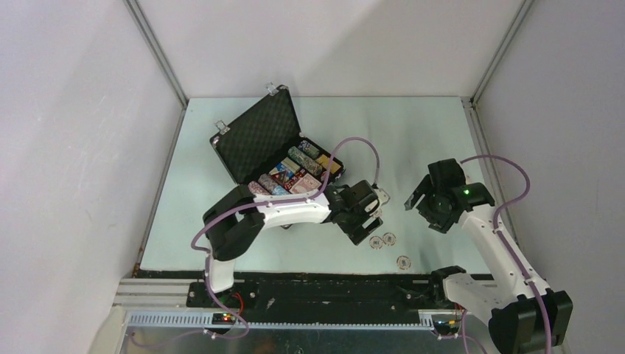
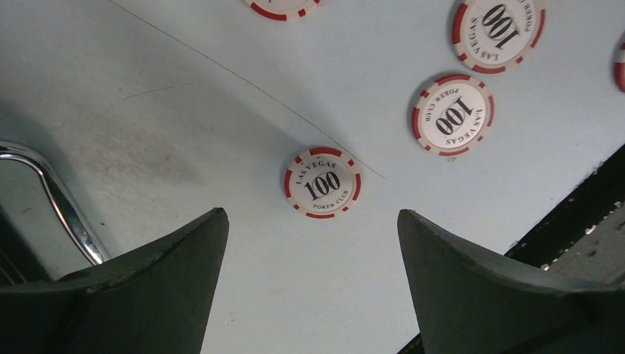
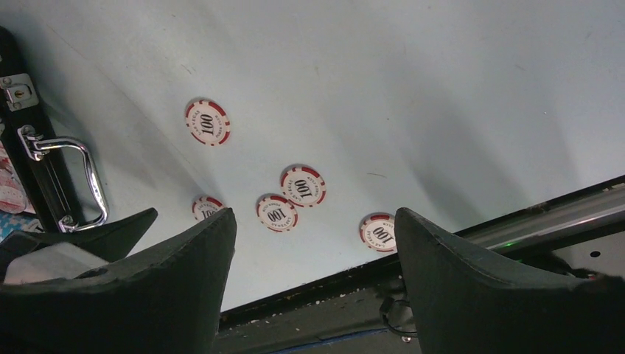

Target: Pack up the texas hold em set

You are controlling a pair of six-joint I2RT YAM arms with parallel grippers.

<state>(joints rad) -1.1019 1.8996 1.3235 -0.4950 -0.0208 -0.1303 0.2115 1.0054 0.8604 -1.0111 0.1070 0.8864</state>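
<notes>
Left pincer: spread wide, nothing gripped, held low over the tabletop just beside the handle side of the case. Dark, matte, wedge-shaped fingers with blunt, sloping tips. Between those tips, flat on the smooth pale blue-green surface, one round poker chip: white face, red edge blocks, "LAS VEGAS 100 POKER CLUB" in black print. Farther out toward the near edge, a second chip and a third chip of the same make, right next to each other, plus slivers of others cut off by the frame. At the left of that view, a curved bar of polished chrome.

Right pincer: likewise spread and empty, hanging above the tabletop well to the right of the left one. Same matte black wedge fingers. Below, loose chips scattered flat near the near edge, one of them half hidden behind a finger. Beyond these, to the left, the silver handle, rounded and glossy, and a small square silver latch.

Farther out, on the far-left part of the tabletop, the black rectangular case, open. Lid tilted back, lined with dark egg-crate foam, two silver latch pieces on its upper edge. In the base, tightly packed rows of multicoloured chips.
</notes>
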